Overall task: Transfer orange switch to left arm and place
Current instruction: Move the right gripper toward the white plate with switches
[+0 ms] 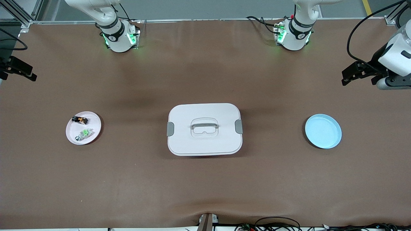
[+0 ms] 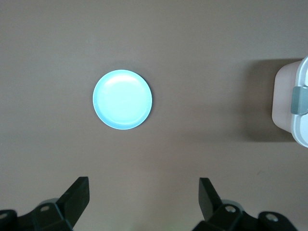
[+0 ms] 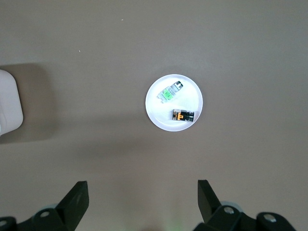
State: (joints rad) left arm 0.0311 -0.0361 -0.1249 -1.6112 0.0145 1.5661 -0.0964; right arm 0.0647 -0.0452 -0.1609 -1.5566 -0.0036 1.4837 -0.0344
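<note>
On the pale pink plate (image 1: 83, 127) toward the right arm's end of the table lay the orange switch (image 1: 80, 119), a tiny black block with an orange part, resting on the part of the plate farther from the front camera. Just beside it on the same plate, nearer to that camera, lay a clear-grey component with a green part (image 1: 84, 133); the two were apart. No writing on either piece could be read.

At the middle of the brown table (image 1: 205, 192) stood the box (image 1: 204, 129), white with rounded corners, a grey latch at each end and a recessed handle on top. It bore no label that could be made out. Toward the left arm's end of the table sat a light blue plate (image 1: 323, 131), with nothing on it.

Both arms waited, raised at the outer ends of the table. The right gripper (image 3: 143, 199) hung high over the table at the right arm's end, above the pink plate in its wrist view, its fingers spread wide apart and holding nothing. The left gripper (image 2: 144, 199) hung likewise at the left arm's end, with the blue plate below it, its fingers also wide apart and empty. Green lights glowed at both arm bases.
</note>
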